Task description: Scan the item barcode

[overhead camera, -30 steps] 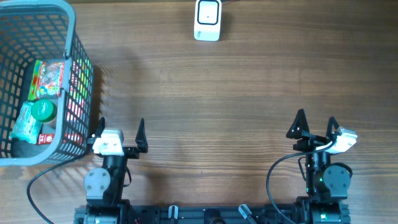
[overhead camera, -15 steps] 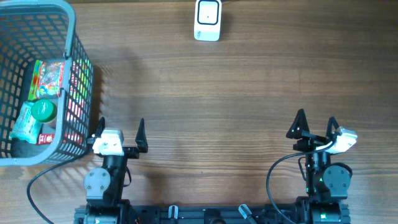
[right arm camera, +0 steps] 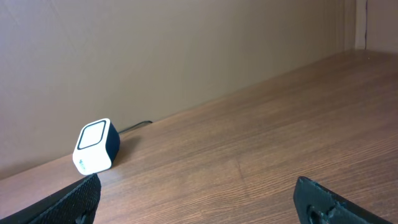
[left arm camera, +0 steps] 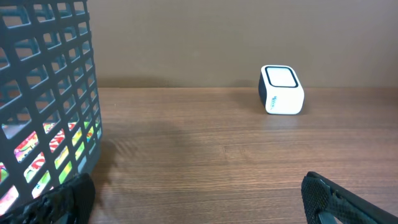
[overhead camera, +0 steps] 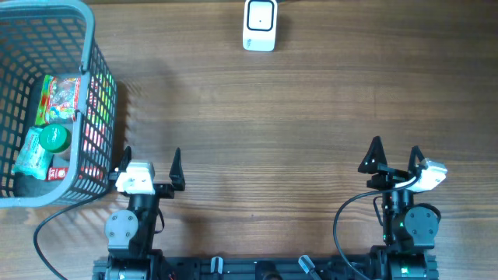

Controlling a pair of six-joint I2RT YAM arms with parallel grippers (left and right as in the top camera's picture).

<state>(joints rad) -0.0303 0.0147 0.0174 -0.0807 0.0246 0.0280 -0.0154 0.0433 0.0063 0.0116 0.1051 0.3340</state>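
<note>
Nothing of the task is showing as done yet. The items [overhead camera: 61, 97] are lying inside the basket [overhead camera: 88, 47] at the upper left of the overhead view, and none is facing the scanner [overhead camera: 260, 25], which is sitting at the top centre of the worktop [overhead camera: 272, 132]. The left hand [overhead camera: 150, 158] is resting at the lower left, just beside the basket's near corner, its fingers spread wide and holding nothing. The right hand [overhead camera: 396, 150] is sitting at the lower right, likewise gaping wide and empty.

By my judgement the whole job is remaining: reaching into the basket, lifting an item, carrying it to the scanner and turning its barcode toward the window. The middle of the worktop is lying bare between the hands and the scanner, giving open room. The basket's tall mesh wall is standing as the one obstacle, so a hand is likely needing to go in over the rim.
</note>
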